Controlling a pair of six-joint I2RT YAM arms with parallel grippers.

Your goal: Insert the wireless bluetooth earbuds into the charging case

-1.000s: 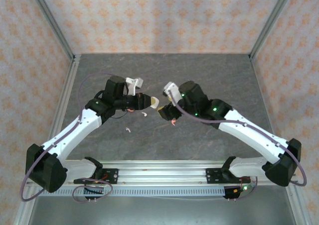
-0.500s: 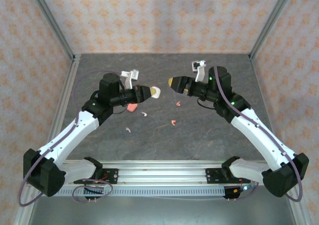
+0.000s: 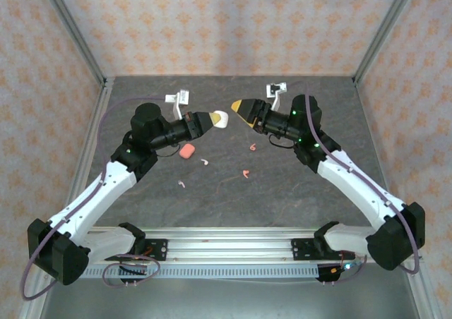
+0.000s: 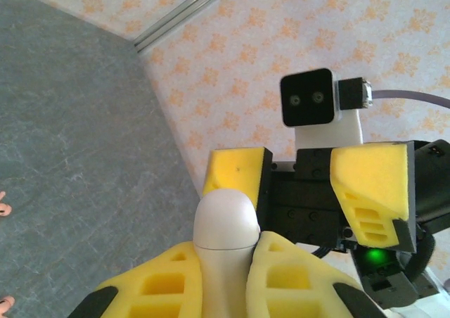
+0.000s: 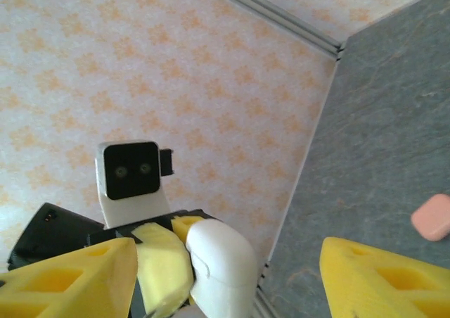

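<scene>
My left gripper [image 3: 210, 121] is clamped on the white charging case [image 3: 222, 119], raised above mid-table [image 3: 268, 200]. My right gripper [image 3: 241, 108], jaws apart and empty, faces it. The earbuds [image 3: 245, 173] lie loose on the table nearer me. Next, I judge, the right must take over the case.

Slim gap btwn white case [image 3: 221, 119] & right hand [image 3: 241, 109]; earbuds [image 3: 245, 173], pink case [image 3: 187, 150] litter table [image 3: 296, 199].

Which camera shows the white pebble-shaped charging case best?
The left wrist view: the white case sits large, centred between yellow fingers. The right wrist view crops its bottom; the top view shows it tiny.
</scene>
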